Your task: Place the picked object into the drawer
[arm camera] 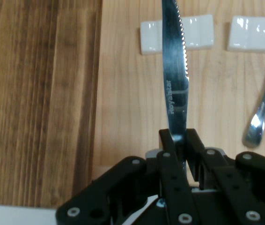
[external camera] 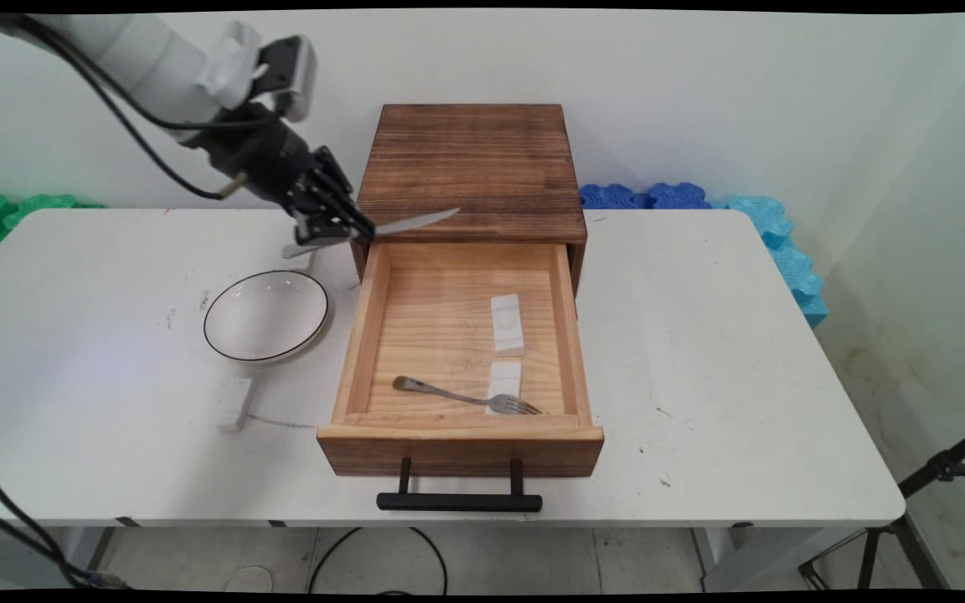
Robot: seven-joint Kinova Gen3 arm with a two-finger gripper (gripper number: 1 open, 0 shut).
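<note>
My gripper (external camera: 348,228) is shut on a steel table knife (external camera: 415,221), held in the air over the back left corner of an open wooden drawer (external camera: 365,335). The blade points right, across the front of the dark wooden cabinet (external camera: 474,159). In the hand view the knife (arm camera: 175,70) runs up from between the fingers (arm camera: 169,143), its serrated edge to the right. Inside the drawer lie a fork (external camera: 466,395) and two white cutlery rests (external camera: 508,323), (external camera: 505,381). The hand view shows the rests (arm camera: 198,32), (arm camera: 253,33) and the fork (arm camera: 263,98) to the right of the blade.
A white plate with a dark rim (external camera: 266,315) sits on the table left of the drawer. A third white rest (external camera: 234,404) lies near the front left of the drawer. The drawer's black handle (external camera: 459,501) juts toward the table's front edge. Foam blocks line the back wall.
</note>
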